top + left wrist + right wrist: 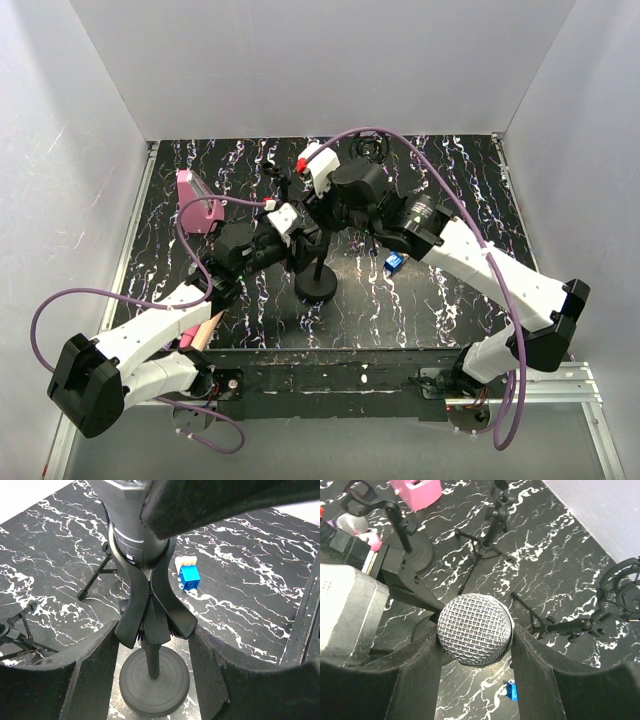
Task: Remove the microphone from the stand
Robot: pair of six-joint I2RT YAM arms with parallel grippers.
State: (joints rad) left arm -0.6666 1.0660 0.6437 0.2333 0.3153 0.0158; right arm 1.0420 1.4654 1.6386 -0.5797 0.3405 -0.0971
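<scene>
Right claw (474,641) open around microphone head (475,625); left claw (155,632) half-closed around stand clip (150,605), grip unclear. Brace clip, pull straight along barrel.

Black stand (315,287) at centre — pink box (198,205) (rear left), blue block (394,262) right.

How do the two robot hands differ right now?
The right gripper is open around the microphone's mesh head; the left gripper straddles the clip of the stand, contact unclear. The right gripper sits farther back on the table than the left gripper. Both have black fingers.
</scene>
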